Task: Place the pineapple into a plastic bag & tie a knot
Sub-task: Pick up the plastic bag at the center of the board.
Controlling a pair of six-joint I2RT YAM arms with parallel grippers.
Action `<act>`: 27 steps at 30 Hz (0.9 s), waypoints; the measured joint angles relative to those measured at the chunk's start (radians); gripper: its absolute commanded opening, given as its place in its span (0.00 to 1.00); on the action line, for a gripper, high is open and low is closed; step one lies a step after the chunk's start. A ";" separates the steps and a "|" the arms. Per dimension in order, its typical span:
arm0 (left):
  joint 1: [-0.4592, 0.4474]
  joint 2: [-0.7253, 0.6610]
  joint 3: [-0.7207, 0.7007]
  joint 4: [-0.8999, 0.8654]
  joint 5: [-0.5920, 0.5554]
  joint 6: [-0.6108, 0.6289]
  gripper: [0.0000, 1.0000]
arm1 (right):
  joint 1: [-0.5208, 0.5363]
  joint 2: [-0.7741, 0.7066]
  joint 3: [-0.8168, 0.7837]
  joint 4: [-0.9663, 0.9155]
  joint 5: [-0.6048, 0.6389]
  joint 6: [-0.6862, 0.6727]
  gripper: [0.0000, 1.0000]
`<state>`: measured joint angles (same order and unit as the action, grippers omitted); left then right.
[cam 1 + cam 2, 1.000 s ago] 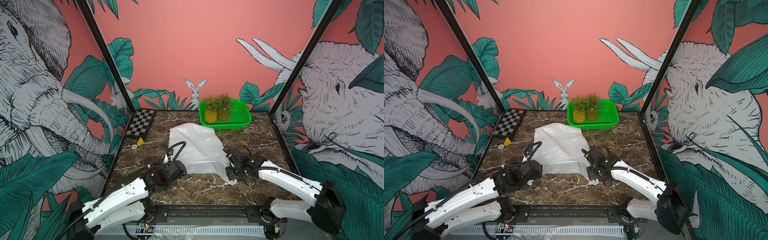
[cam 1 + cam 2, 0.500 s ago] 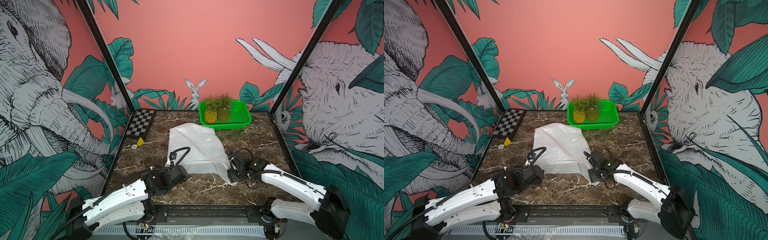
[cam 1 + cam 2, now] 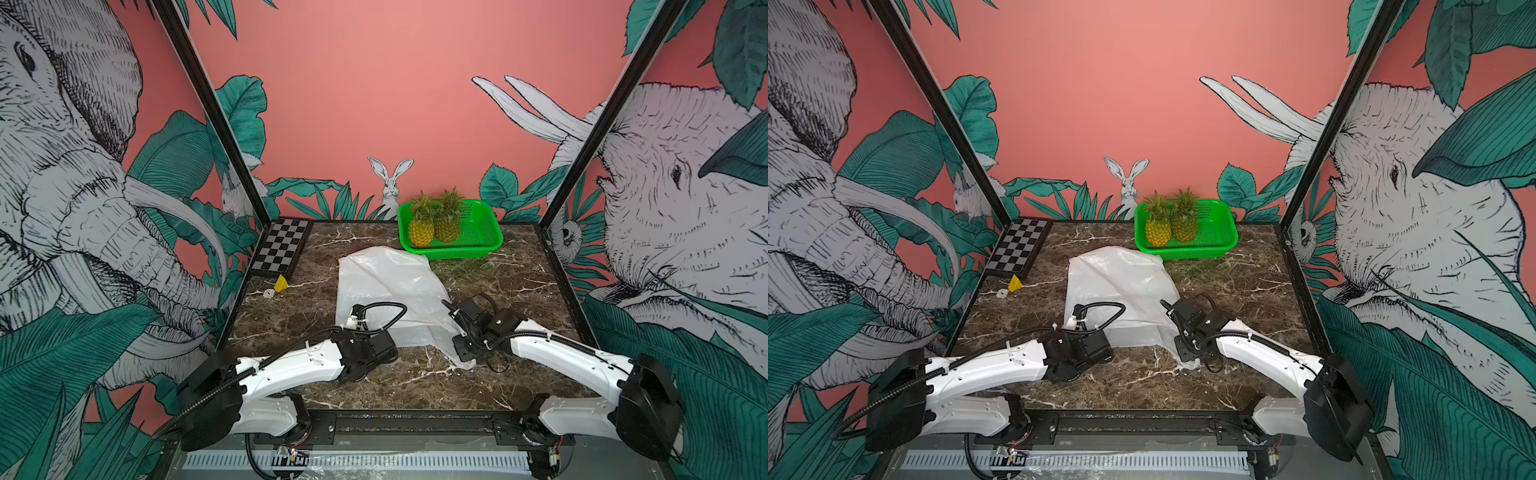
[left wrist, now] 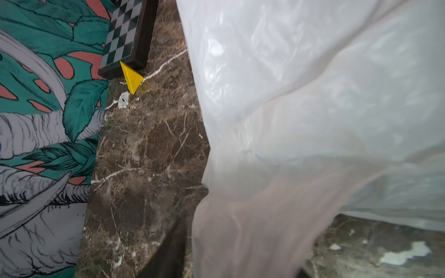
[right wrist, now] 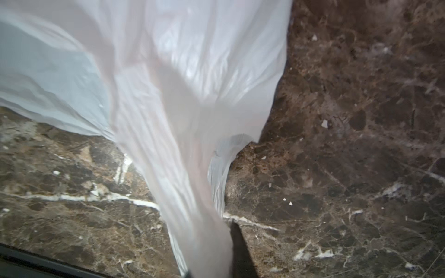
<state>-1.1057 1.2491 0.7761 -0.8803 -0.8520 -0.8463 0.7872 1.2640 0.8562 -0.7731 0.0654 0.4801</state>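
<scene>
The white plastic bag (image 3: 390, 286) (image 3: 1121, 286) lies flat on the middle of the marble table. Two pineapples (image 3: 421, 232) (image 3: 448, 226) stand in the green basket (image 3: 486, 245) at the back right. My left gripper (image 3: 390, 347) (image 4: 238, 260) is at the bag's near left edge, with film (image 4: 289, 96) bunched between its fingers. At the near right corner my right gripper (image 3: 461, 353) (image 5: 212, 255) is shut on a stretched strip of the bag (image 5: 192, 72). A knot is not in view.
A chessboard (image 3: 282, 249) lies at the back left, with a small yellow triangle (image 3: 281, 284) and a white disc (image 3: 269, 293) just in front of it. Printed walls close in the left, right and back sides.
The right gripper has closed on the bag's near edge, and the left is still closing. The left arm has come down at the bag's near left corner; the right arm has dipped slightly.
</scene>
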 measured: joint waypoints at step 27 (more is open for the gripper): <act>0.177 -0.010 0.910 -0.241 0.324 0.127 0.00 | 0.000 0.120 1.123 -0.500 -0.094 -0.021 0.00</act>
<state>-0.9283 1.2388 1.6859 -1.1213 -0.5278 -0.7189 0.7876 1.3842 1.9793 -1.2732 -0.0284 0.4591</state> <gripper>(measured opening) 0.048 0.047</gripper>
